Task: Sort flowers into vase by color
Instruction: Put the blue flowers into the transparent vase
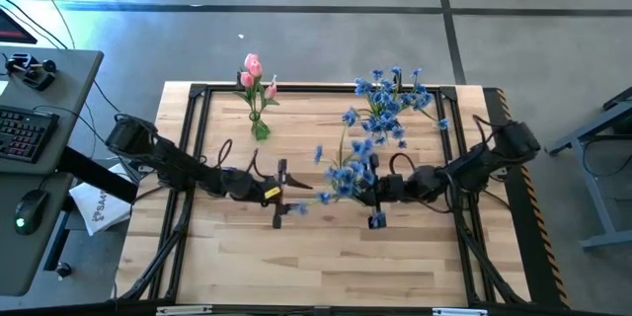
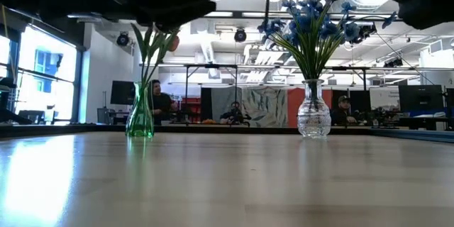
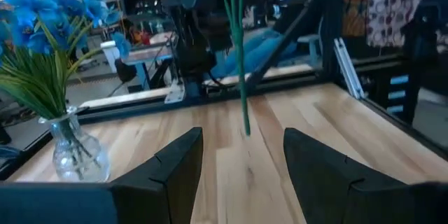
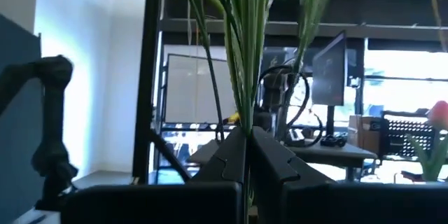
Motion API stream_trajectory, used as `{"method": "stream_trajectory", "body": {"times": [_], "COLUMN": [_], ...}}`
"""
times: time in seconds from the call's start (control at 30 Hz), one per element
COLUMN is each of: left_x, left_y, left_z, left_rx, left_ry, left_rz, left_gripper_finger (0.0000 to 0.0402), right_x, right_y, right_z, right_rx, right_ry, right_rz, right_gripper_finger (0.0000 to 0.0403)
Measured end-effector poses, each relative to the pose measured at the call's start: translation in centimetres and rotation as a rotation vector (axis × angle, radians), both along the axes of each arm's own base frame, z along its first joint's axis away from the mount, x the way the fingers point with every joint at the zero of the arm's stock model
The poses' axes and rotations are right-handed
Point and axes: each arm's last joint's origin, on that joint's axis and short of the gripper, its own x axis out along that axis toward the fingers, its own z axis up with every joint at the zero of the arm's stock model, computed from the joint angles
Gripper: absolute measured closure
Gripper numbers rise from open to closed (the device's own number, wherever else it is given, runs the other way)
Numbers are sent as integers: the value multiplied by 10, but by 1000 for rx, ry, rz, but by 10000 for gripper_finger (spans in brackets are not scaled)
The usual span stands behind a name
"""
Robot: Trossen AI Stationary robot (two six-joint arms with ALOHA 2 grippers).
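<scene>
We see the right tool (image 1: 376, 196) closed on a thin green-stemmed blue-blossomed flower (image 1: 346, 173), stem upright, above the wooden worktop (image 1: 326, 257). The clear glass vase of blue flowers (image 1: 390, 109) lies beyond it, nearer this arm. The left tool (image 1: 279, 196) hangs partly open, empty, facing it.

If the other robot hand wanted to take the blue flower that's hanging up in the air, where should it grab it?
Probably the bare lower stem of the blue flower. It hangs upright from the right gripper, shut on it higher up, its tip clear of the table. The open left gripper could come in level, one finger each side.
</scene>
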Motion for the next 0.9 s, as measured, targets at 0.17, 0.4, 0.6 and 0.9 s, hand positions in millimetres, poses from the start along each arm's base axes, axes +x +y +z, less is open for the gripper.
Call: {"method": "stream_trajectory", "body": {"times": [0.17,0.4,0.6,0.9], "left_x": [18,49,67,76], "left_y": [4,-1,-5,-2], "left_z": [-2,-5,-4,3], "left_rx": [-25,-72,-31,-32], "left_ry": [-20,-18,-31,-44], "left_rz": [6,-55,-61,-114], "left_gripper_finger": [213,213,232,335], "right_x": [1,1,1,2], "right_y": [-2,-2,-2,-2], "right_z": [0,0,-1,-2], "right_rx": [6,5,4,0], "right_ry": [-15,-15,-12,5], "right_rz": [-9,-9,-9,-8], "right_gripper_finger": [402,402,402,402]}}
